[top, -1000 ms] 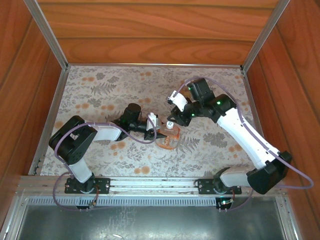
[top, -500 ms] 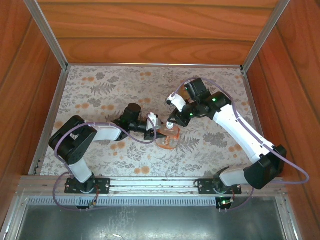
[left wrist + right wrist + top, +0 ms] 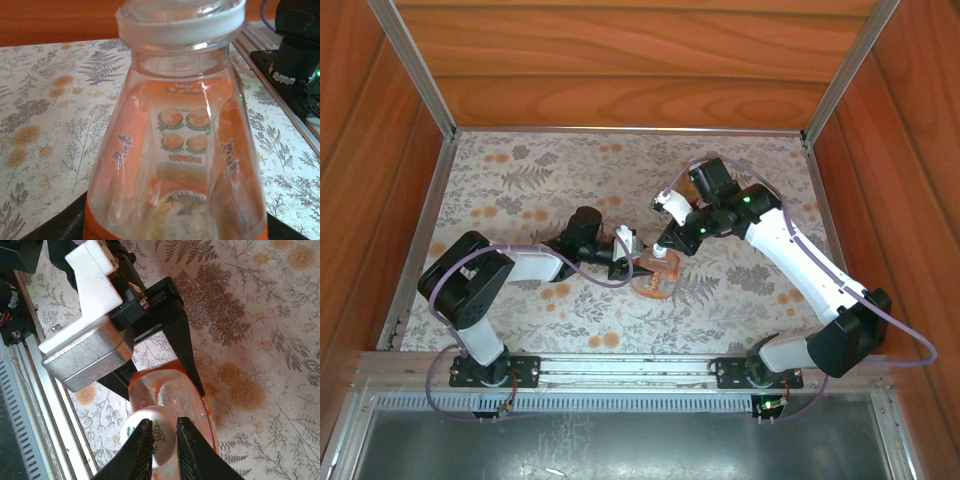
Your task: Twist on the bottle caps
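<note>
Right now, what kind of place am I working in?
Probably a purpose-built robot test cell, not a home: wood-panel walls, an aluminium frame, and a floral tablecloth.

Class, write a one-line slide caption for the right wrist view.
Right gripper poised, fingers nearly together, over the white cap atop the orange bottle clamped by the left gripper.

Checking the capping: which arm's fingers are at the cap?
The right arm's fingers, poised over the white cap; the left arm's fingers clamp the bottle instead.
</note>
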Tool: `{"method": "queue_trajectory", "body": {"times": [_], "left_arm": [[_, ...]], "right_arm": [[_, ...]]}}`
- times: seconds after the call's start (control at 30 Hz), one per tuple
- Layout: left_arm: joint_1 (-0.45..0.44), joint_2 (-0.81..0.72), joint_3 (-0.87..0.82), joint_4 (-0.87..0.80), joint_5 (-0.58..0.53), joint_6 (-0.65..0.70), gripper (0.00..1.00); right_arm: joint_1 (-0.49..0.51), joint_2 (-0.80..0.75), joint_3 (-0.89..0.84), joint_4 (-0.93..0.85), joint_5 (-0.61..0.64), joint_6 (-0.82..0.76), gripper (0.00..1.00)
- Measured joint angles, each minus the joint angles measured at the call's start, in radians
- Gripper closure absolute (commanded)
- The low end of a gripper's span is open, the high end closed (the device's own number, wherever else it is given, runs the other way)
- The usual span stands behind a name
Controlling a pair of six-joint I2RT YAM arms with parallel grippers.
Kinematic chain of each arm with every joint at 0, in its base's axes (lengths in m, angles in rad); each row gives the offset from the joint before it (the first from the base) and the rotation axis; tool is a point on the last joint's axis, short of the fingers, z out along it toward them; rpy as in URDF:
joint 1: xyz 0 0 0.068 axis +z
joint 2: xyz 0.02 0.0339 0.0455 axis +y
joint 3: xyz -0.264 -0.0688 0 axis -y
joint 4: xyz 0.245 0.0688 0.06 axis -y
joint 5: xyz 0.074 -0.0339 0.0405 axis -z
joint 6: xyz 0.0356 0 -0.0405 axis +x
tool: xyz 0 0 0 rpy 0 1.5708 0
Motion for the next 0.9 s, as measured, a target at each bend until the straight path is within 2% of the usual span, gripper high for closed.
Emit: {"method": "queue_trajectory", "body": {"times": [0.9], "left_arm": [[0.0,0.0,0.0,-0.003,0.008,0.018,0.48]], "right_arm": [[-0.014,-0.02,-0.023,-0.02,-0.038,0.045,0.88]]}}
